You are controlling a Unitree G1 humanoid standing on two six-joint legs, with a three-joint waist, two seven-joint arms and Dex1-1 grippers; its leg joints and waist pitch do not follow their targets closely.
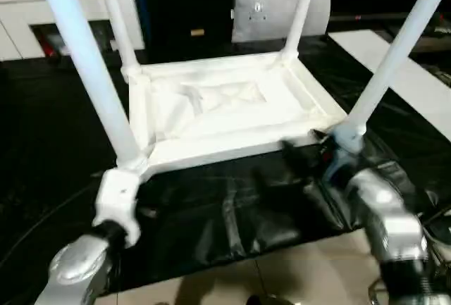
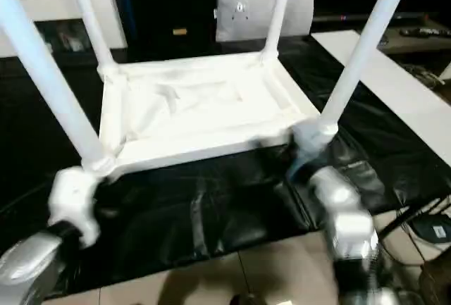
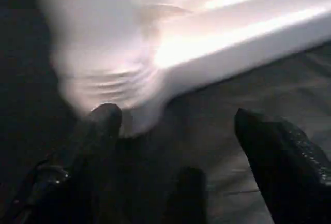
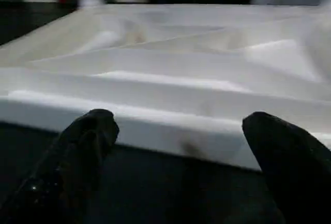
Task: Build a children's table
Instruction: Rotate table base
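On a black, creased sheet (image 1: 232,213) of glossy plastic film, the children's table lies upside down: its white plastic tabletop (image 1: 225,108) is a shallow rectangle with a raised rim and moulded ribs framing a sunken centre panel. From each round corner socket a long, smooth, white tapered leg rises: the near left leg (image 1: 84,58), the near right leg (image 1: 394,58), the far left leg (image 1: 116,16) and the far right leg (image 1: 301,9).

The left gripper (image 3: 176,131) sits just before the near left corner socket (image 1: 130,160). Its two black fingers, rounded and matte, stand apart, and the ribbed base of the leg bulges just beyond them; nothing is clamped between them. One finger (image 3: 106,118) looks very near the socket, though contact cannot be told. Behind it, the arm's white wrist block (image 1: 116,203) joins the silver, polished forearm.

The right gripper (image 4: 181,146) faces the tabletop's long near edge, beside the near right corner socket (image 1: 349,136). Its black fingers (image 4: 88,136) are spread wide, with the flat white rim running across just beyond the gap and nothing held.

Beyond the table, on the far side from both claws, a soft grey-white pillow-like bag (image 1: 278,9) stands upright. To the right of the right gripper, a flat white board strip (image 1: 402,72) lies along the sheet. Nearer than the sheet, pale floor tiles (image 1: 282,273) show.
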